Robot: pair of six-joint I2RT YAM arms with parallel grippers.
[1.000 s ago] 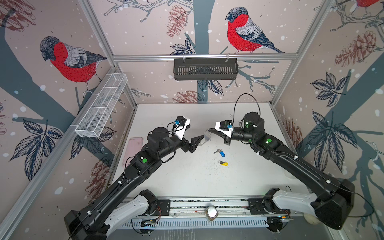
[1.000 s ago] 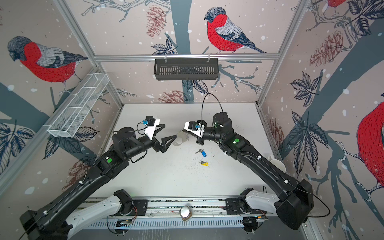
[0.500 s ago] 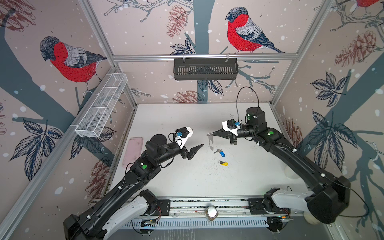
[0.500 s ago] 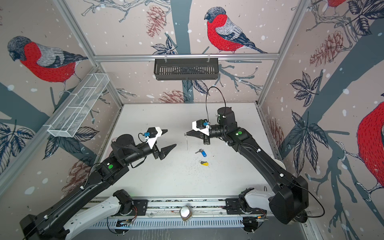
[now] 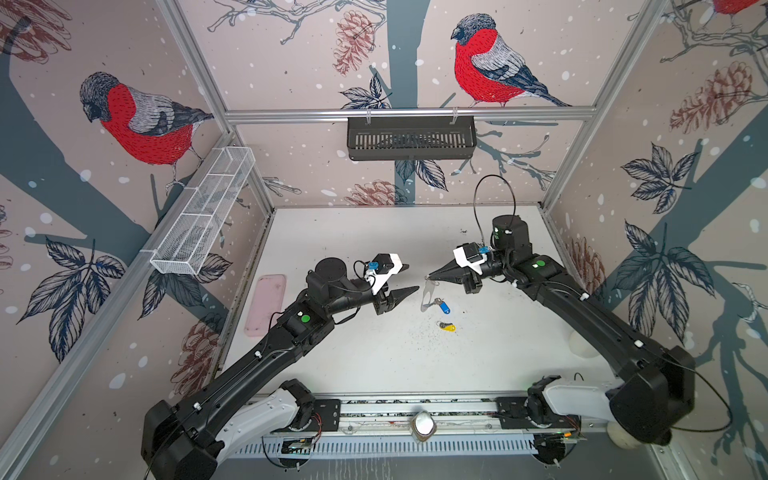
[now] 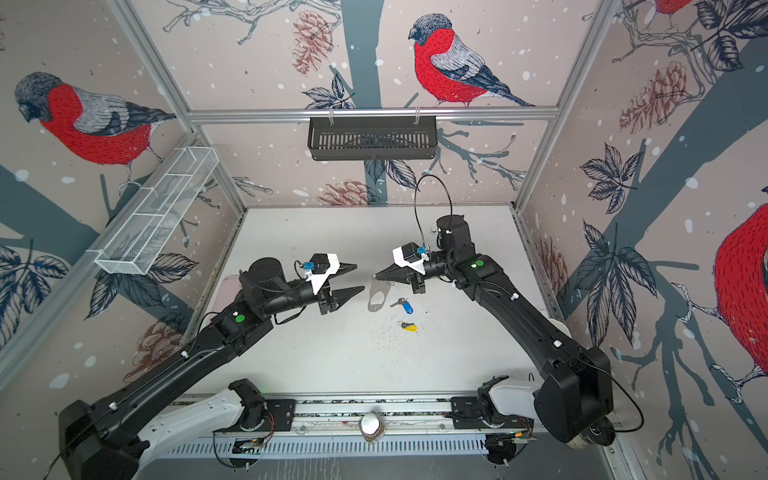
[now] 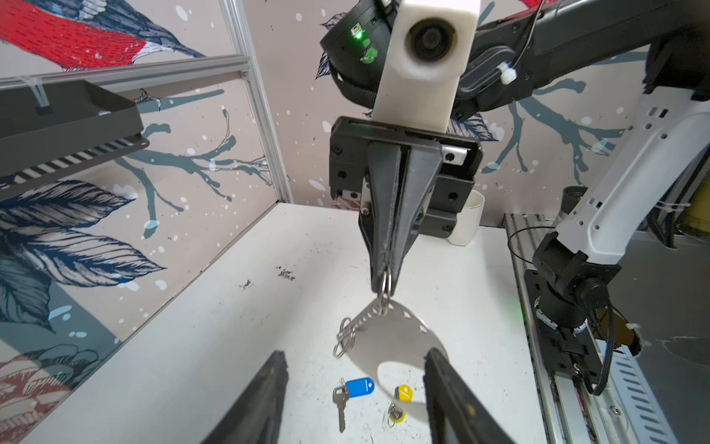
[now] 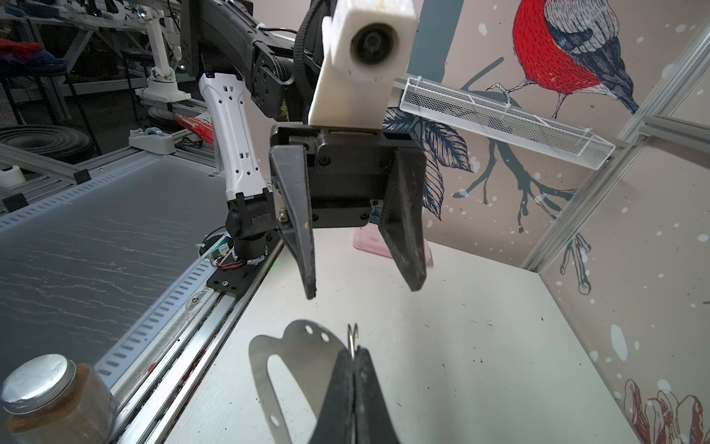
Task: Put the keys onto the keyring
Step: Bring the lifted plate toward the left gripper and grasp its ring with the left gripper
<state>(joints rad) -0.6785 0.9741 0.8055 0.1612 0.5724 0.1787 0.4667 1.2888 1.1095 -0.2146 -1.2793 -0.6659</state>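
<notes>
The right gripper [image 5: 429, 277] is pinched tight on a little ring [image 7: 385, 298] of the keyring [image 7: 388, 338], so the plate hangs over the table [image 5: 374, 353]. The left gripper [image 5: 413, 276] is spread apart and holds nothing (it points at the other one, very near). The blue key [image 7: 359, 386] and yellow key [image 7: 402, 396] lie flat on the table, below its tips and a bit past them. The blue key's metal end seems to point toward it, though it looks tiny from above.
</notes>
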